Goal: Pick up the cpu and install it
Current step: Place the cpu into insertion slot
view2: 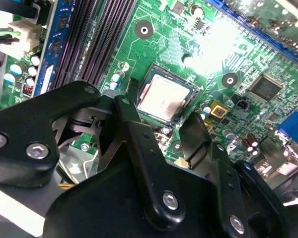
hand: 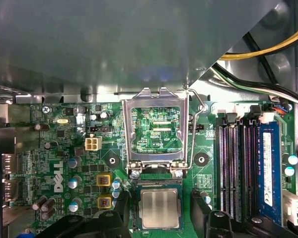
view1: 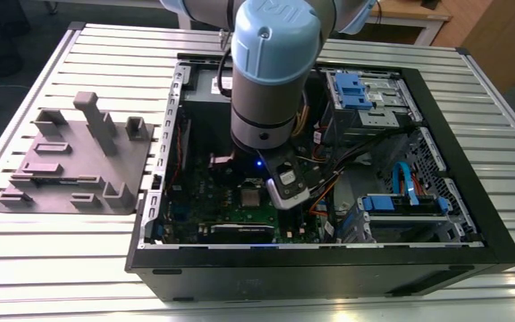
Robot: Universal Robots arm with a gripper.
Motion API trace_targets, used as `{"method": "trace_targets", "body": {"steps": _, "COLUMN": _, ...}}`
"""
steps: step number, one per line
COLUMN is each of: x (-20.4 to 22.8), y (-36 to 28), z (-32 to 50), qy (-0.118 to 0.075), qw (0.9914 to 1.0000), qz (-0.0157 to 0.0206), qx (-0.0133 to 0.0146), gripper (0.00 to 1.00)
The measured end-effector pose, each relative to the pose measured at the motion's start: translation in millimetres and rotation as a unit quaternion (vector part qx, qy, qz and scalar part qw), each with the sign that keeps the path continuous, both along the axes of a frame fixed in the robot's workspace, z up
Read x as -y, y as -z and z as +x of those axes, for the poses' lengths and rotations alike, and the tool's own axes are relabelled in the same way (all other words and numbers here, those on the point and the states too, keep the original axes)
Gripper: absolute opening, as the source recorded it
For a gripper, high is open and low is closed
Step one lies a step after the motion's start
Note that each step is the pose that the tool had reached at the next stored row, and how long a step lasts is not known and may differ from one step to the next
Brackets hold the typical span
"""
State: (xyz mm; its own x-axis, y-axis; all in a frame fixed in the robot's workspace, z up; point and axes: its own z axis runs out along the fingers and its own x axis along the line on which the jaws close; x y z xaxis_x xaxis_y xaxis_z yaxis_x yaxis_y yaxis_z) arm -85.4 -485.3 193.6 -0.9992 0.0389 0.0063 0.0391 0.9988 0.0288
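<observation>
One cpu (hand: pixel 160 208), one green motherboard (hand: pixel 208 144), one open computer case (view1: pixel 329 263), one grey fixture (view1: pixel 78 161), one slatted table (view1: pixel 43 268).

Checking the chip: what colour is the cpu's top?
The cpu is silver-grey, clearest in the first wrist view.

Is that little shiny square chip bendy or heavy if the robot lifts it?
Probably stiff, not bendy: the cpu has a flat metal top. Likely light, since it is thin and small beside the motherboard. Its smooth top may be slippery, and it won't roll.
</observation>
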Motion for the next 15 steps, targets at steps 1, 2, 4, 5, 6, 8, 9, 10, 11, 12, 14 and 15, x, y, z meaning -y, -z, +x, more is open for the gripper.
{"method": "trace_targets", "body": {"steps": 1, "x": 0.1, "y": 0.6, "z": 0.0, "qy": 0.000, "qw": 1.00000, "qz": 0.0000, "qx": 0.0000, "gripper": 0.60}}
{"method": "trace_targets", "body": {"steps": 2, "x": 0.1, "y": 1.1, "z": 0.0, "qy": 0.000, "qw": 1.00000, "qz": -0.0001, "qx": 0.0000, "gripper": 0.60}}
{"method": "trace_targets", "body": {"steps": 4, "x": 0.3, "y": 2.4, "z": 0.0, "qy": 0.000, "qw": 1.00000, "qz": 0.0000, "qx": 0.0000, "gripper": 0.60}}
{"method": "trace_targets", "body": {"steps": 5, "x": 0.4, "y": 3.1, "z": 0.0, "qy": 0.000, "qw": 1.00000, "qz": 0.0000, "qx": 0.0000, "gripper": 0.60}}
{"method": "trace_targets", "body": {"steps": 6, "x": 0.5, "y": 3.6, "z": 0.0, "qy": 0.000, "qw": 1.00000, "qz": -0.0001, "qx": 0.0000, "gripper": 0.58}}
{"method": "trace_targets", "body": {"steps": 8, "x": 0.7, "y": 4.5, "z": 0.0, "qy": 0.000, "qw": 1.00000, "qz": -0.0001, "qx": 0.0000, "gripper": 0.58}}
{"method": "trace_targets", "body": {"steps": 9, "x": 0.7, "y": 4.6, "z": 0.0, "qy": 0.000, "qw": 1.00000, "qz": -0.0001, "qx": 0.0000, "gripper": 0.51}}
{"method": "trace_targets", "body": {"steps": 10, "x": 0.7, "y": 4.6, "z": 0.0, "qy": 0.000, "qw": 1.00000, "qz": 0.0000, "qx": 0.0000, "gripper": 0.51}}
{"method": "trace_targets", "body": {"steps": 11, "x": 0.6, "y": 4.6, "z": 0.0, "qy": 0.000, "qw": 1.00000, "qz": 0.0001, "qx": 0.0000, "gripper": 0.51}}
{"method": "trace_targets", "body": {"steps": 12, "x": 0.6, "y": 4.6, "z": 0.0, "qy": 0.000, "qw": 1.00000, "qz": 0.0002, "qx": 0.0000, "gripper": 0.51}}
{"method": "trace_targets", "body": {"steps": 14, "x": 0.8, "y": 4.5, "z": 0.0, "qy": 0.000, "qw": 1.00000, "qz": 0.0008, "qx": 0.0000, "gripper": 0.50}}
{"method": "trace_targets", "body": {"steps": 15, "x": 0.7, "y": 4.6, "z": 0.0, "qy": 0.000, "qw": 1.00000, "qz": 0.0013, "qx": 0.0000, "gripper": 0.45}}
